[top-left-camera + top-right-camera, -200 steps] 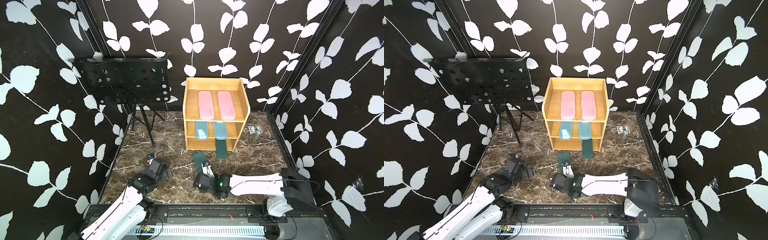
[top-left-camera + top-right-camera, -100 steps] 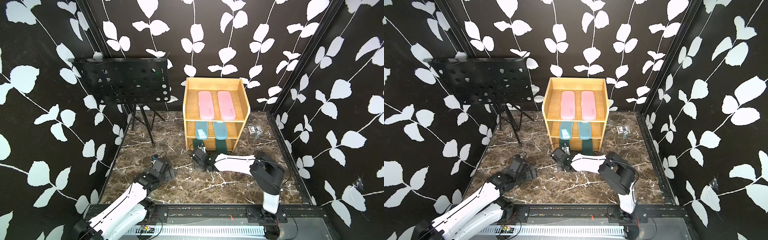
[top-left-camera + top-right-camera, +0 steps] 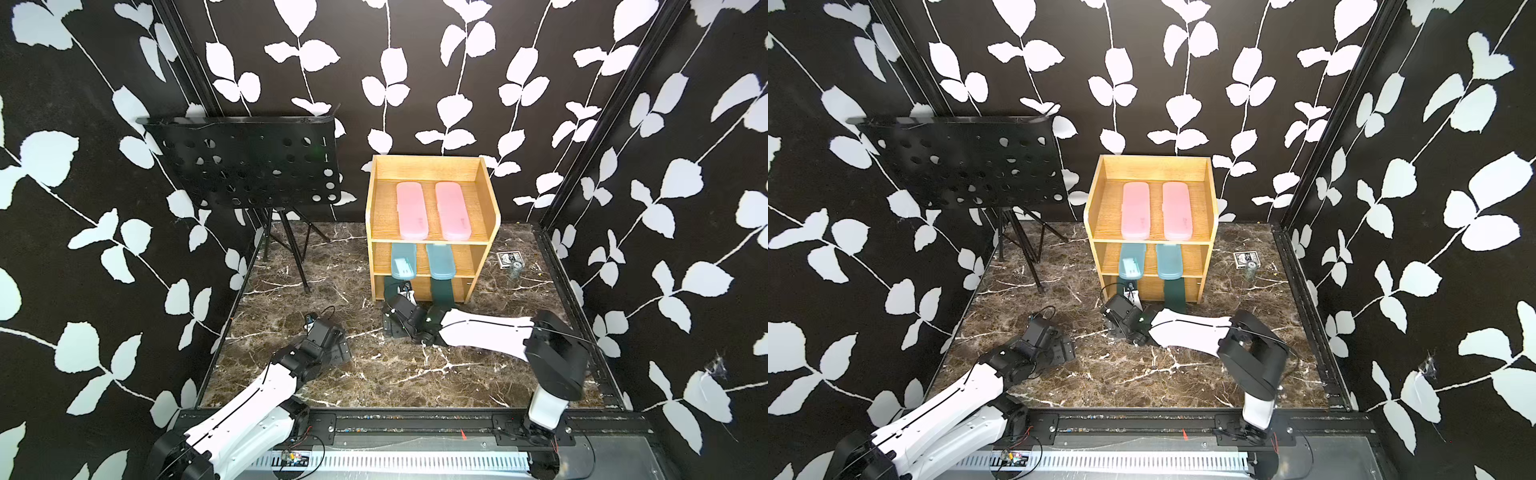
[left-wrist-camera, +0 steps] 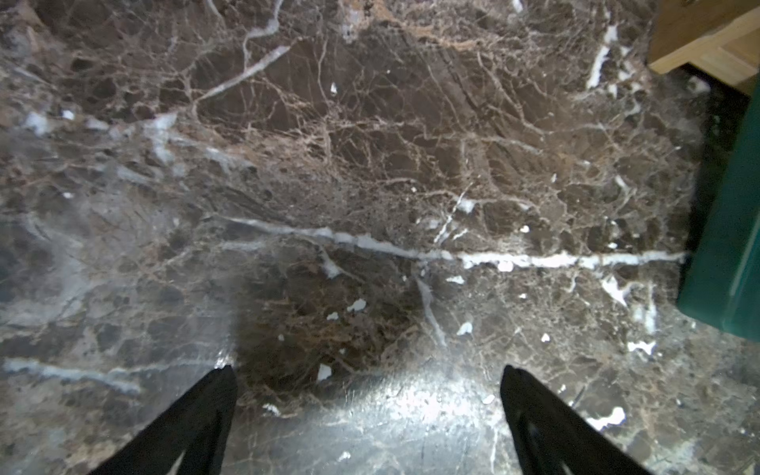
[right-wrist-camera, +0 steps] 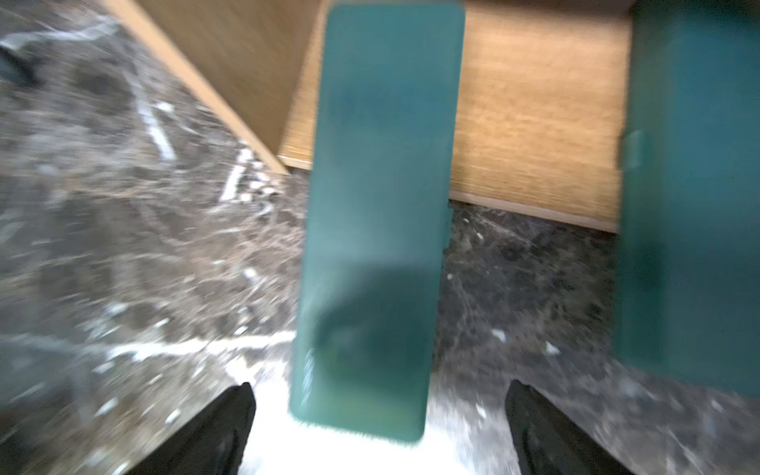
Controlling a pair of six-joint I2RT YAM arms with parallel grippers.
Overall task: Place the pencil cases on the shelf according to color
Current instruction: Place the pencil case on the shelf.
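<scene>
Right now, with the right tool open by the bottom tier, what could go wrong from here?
1. The green case lies only partly in the shelf's bottom tier, with its near end sticking out between the fingers of the open right tool. A crooked retreat might drag it out.
2. The blue cases overhang the middle tier just above that tool. Lifting early could knock them.

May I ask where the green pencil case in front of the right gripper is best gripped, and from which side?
Probably the near end of the green pencil case, across its narrow width, from the open front of the shelf. That end sticks out past the bottom board; the rest lies inside, beside a second green case. The right gripper is open wider than it.
</scene>
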